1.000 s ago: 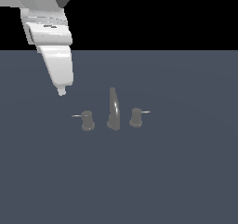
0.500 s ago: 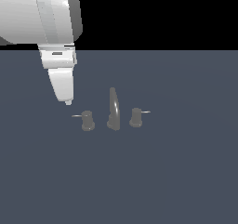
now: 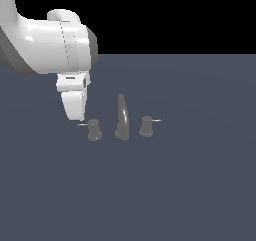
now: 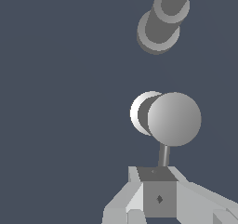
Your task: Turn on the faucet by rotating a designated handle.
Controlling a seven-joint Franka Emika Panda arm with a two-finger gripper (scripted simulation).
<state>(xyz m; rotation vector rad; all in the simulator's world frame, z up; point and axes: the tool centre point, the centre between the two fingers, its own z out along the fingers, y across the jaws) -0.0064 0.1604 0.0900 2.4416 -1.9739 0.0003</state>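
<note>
The faucet stands on the dark grey floor, with its tall curved spout (image 3: 122,116) in the middle. The designated handle (image 3: 93,130) is the stubby knob on the exterior view's left. Its thin lever (image 3: 82,124) sticks out to the left. The twin knob (image 3: 146,126) is on the right. My gripper (image 3: 79,117) hangs with its tip just above the outer end of the lever, fingers together. In the wrist view the knob (image 4: 174,119) shows from above. Its lever (image 4: 163,155) runs to my gripper (image 4: 158,187), and the spout (image 4: 165,17) lies beyond.
The white arm body (image 3: 50,47) fills the exterior view's upper left, above the handle. The flat dark grey floor (image 3: 190,185) spreads all around the faucet.
My gripper has come down and moved toward the exterior view's right, from above and left of the handle to the tip of its lever. The faucet parts have not moved.
</note>
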